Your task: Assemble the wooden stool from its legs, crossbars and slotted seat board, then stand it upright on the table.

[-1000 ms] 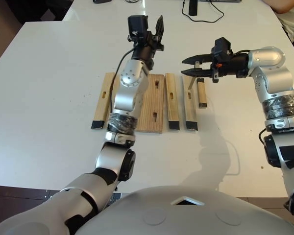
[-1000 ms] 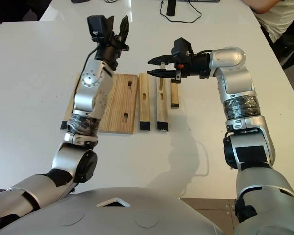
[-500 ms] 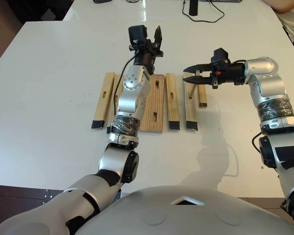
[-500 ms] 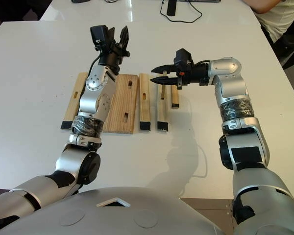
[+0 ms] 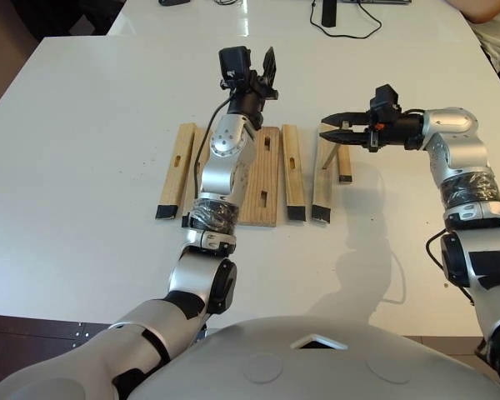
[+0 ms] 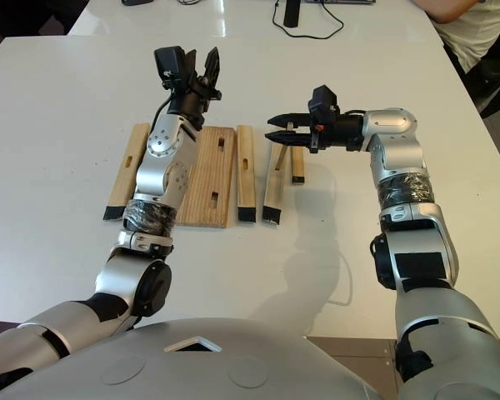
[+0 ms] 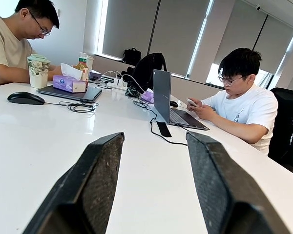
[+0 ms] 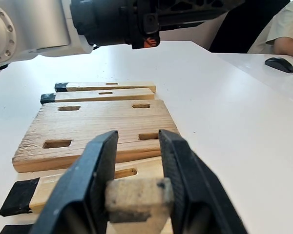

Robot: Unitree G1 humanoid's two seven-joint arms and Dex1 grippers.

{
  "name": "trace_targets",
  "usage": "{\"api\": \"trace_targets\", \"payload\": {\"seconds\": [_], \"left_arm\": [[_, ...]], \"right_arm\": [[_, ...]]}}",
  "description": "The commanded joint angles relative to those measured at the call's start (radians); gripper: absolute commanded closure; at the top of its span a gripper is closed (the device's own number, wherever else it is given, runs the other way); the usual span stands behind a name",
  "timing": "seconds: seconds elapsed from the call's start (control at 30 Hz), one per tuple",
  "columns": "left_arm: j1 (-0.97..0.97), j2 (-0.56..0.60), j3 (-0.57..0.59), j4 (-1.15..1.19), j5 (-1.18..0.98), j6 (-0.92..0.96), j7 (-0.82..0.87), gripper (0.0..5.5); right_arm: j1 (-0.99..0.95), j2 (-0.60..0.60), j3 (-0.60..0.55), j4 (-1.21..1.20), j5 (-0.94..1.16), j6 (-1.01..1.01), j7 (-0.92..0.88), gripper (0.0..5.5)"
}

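The right gripper (image 5: 327,133) holds with closed jaws the raised upper end of a stool crossbar (image 5: 320,179), likely light and stiff, lower end in the slot of a leg on the counter (image 5: 83,125); the left gripper (image 6: 208,67) has jaws open, empty.

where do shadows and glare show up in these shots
Left eye view: the right arm casts a soft shadow on the table toward the robot; a glare streak lies at the table's far edge. Right wrist view: the slots in the seat board are dark with shadow.
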Motion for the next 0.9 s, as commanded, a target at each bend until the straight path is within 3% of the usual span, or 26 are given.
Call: {"api": "trace_targets", "payload": {"seconds": [0.03,0.3,0.4,0.43,0.53,0.67,0.77,0.9], "left_arm": [[0.009,-0.012,-0.002,-0.023,0.002,0.012,-0.002,3.14],[0.019,-0.021,-0.007,-0.039,-0.002,0.025,-0.010,3.14],[0.024,-0.027,-0.006,-0.044,-0.006,0.025,-0.009,3.14],[0.027,-0.029,-0.005,-0.046,-0.008,0.026,-0.007,3.14],[0.038,-0.032,-0.001,-0.061,-0.012,0.027,0.001,3.14],[0.056,-0.033,-0.002,-0.088,-0.006,0.037,0.009,3.14],[0.072,-0.033,-0.005,-0.115,-0.001,0.054,0.016,3.14],[0.086,-0.031,-0.009,-0.142,0.004,0.059,0.019,3.14]], "right_arm": [[0.073,-0.007,0.061,0.111,-0.127,0.000,-0.047,4.19],[0.062,0.007,0.121,0.180,-0.168,0.002,-0.081,4.19],[0.026,0.017,0.089,0.191,-0.130,-0.010,-0.126,4.19],[0.008,0.018,0.059,0.187,-0.098,-0.005,-0.133,3.82],[-0.037,0.008,-0.019,0.154,-0.040,0.026,-0.151,3.44],[0.000,-0.028,-0.064,-0.014,-0.029,0.084,-0.152,2.74],[0.063,-0.058,-0.109,-0.246,0.033,0.183,-0.165,2.70],[0.084,0.023,-0.181,-0.506,0.160,0.338,-0.308,2.70]]}}
